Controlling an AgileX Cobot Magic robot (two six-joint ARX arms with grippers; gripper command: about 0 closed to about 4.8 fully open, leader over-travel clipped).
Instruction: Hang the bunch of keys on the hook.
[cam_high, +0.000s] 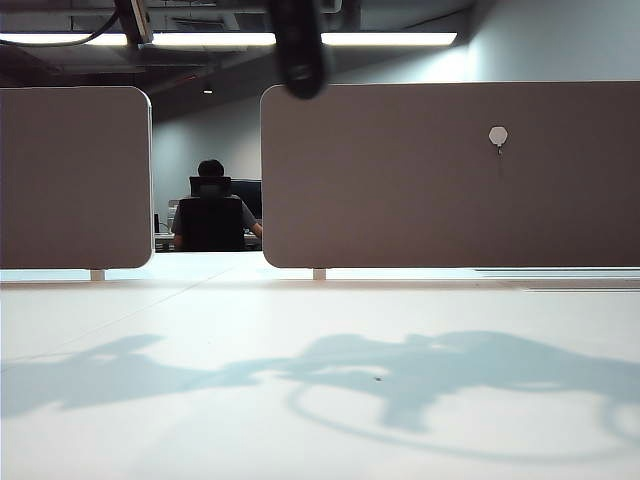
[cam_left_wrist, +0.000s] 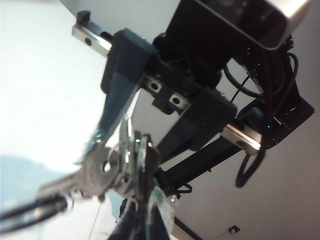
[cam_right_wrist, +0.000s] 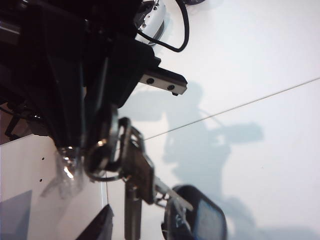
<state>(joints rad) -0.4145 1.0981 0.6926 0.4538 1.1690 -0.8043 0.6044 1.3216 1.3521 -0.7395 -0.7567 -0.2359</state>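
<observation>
From the camera low on the tabletop, neither pincer can be seen; only arm shadows spread over the pale surface, and a dark blurred piece hangs down from the upper edge. The hook sits high on the right-hand brown panel, small and bare. A second panel stands to the left, and between them a seated person is seen from behind.

In the left wrist view, the left pincer has its jaws pressed close together on the bunch of keys: a silver key juts out sideways right at the fingertips, and a dark blurred shape is cut off by the frame edge. Black cables hang behind the pincer.

In the right wrist view, the right pincer is mostly a dark mass; the key ring lies right at its tips, with the keys and a black fob dangling just beyond. How wide its jaws stand, I cannot tell.
</observation>
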